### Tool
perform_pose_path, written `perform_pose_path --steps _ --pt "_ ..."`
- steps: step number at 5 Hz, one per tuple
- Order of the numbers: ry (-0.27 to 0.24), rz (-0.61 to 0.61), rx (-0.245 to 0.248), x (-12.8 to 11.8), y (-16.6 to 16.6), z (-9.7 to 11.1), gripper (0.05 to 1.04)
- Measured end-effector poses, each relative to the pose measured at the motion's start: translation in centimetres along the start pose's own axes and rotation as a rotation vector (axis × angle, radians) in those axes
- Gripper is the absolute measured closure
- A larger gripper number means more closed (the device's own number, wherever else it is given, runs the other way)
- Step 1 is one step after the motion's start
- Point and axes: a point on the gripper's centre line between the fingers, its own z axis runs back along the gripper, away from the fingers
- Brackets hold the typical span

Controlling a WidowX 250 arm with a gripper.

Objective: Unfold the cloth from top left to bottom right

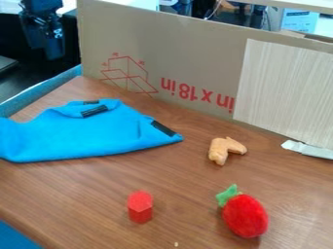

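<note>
The black gripper (46, 31) hangs at the top left, beyond the table's far left edge and the low blue border, well apart from the cloth. On the left part of the table lies the blue cloth (81, 133), folded over into a roughly triangular shape. Its pointed corner faces right, and its left end runs out of view. Dark patches show along its upper side, and its top edge is bunched up. How many layers lie beneath is hidden.
A tan toy piece (225, 150) lies right of the cloth. Nearer the front are a red hexagonal block (139, 207) and a red plush strawberry (245, 216) with green leaves. Behind the wooden table (189, 180) stands a cardboard wall (195, 58); a whitish strip (307, 149) lies at right.
</note>
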Motion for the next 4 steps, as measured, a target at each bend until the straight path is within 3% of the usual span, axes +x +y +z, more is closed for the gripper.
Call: perform_pose_path --steps 1,2,3,4 --pt "0.025 0.002 -0.037 0.0 -0.1 -1.7 0.084" --pt "0.027 -0.006 -0.125 1.2 0.0 -4.1 0.084" --pt "0.040 -0.037 -0.174 2.3 0.2 -6.2 0.084" --pt "0.026 -0.090 -0.183 3.9 -0.4 -8.4 0.084"
